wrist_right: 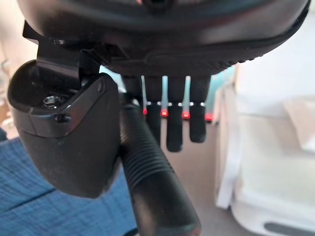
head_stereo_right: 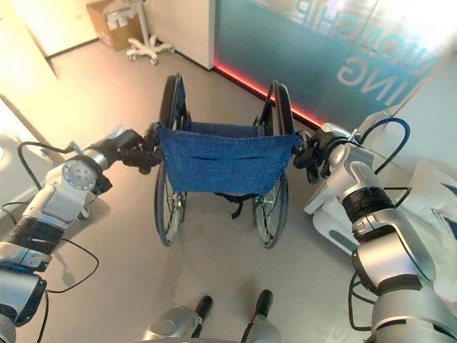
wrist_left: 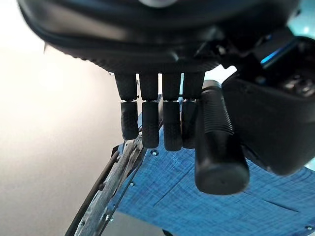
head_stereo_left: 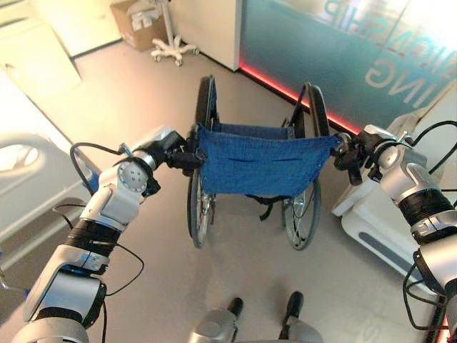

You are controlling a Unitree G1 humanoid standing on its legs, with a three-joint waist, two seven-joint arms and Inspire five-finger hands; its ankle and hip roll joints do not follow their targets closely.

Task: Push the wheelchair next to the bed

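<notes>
Wheelchair [head_stereo_left: 255,168] stood on the grey floor [head_stereo_left: 235,286] directly in front of the robot, blue fabric backrest [head_stereo_left: 257,164] facing it, big wheels [head_stereo_left: 201,179] either side.

Left hand [head_stereo_left: 180,151] was at the left push handle [wrist_left: 216,142]. Left wrist view: fingers [wrist_left: 147,118] curled down on one side of the ribbed black grip, thumb on the other side, so the hand was wrapped round the handle; grip end stuck out past the fingers, backrest just beyond.

Right hand [head_stereo_right: 312,152] was at the right push handle [wrist_right: 147,172]. Right wrist view: grip ran between the thumb and the fingers [wrist_right: 174,118], fingers bent over its far side, so it was clamped on that handle too.

Bed [head_stereo_left: 28,179] lay along the floor's left edge, well apart from the chair's left wheel. White unit [head_stereo_left: 378,221] stood close by the right wheel. Teal glass wall [head_stereo_left: 335,57] with red strip at its base ran behind the chair. White wheeled stand [head_stereo_left: 171,43] and cardboard box [head_stereo_left: 136,21] sat at the far end of the floor.
</notes>
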